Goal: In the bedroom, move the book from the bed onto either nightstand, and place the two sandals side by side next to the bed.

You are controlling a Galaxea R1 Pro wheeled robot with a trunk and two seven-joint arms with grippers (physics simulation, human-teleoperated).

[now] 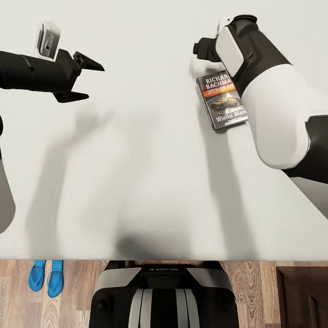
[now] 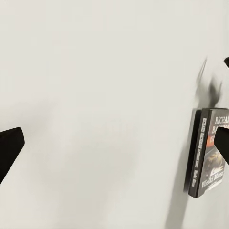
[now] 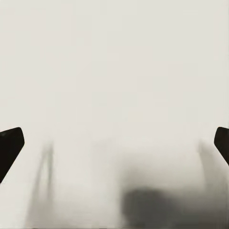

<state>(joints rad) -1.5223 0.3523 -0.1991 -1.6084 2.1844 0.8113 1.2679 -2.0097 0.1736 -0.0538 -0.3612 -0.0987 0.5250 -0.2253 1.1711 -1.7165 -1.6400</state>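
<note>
The book (image 1: 222,104), a dark paperback with white "RICHARD BACHMAN" lettering and an orange band, lies flat on the pale mattress of the bed (image 1: 146,173), at the right. My right forearm covers its right edge. In the left wrist view the book (image 2: 209,152) lies off to one side, beyond one finger. My left gripper (image 1: 95,82) hovers open over bare mattress, well left of the book. My right gripper (image 3: 114,148) is open above bare mattress, holding nothing. The two blue sandals (image 1: 47,276) lie side by side on the wood floor against the bed's near edge, at the left.
A dark brown nightstand (image 1: 303,296) stands on the floor at the lower right, beside the bed's near edge. My own base (image 1: 164,296) stands against the bed's middle. Wood-plank floor (image 1: 255,291) runs along the bed between them.
</note>
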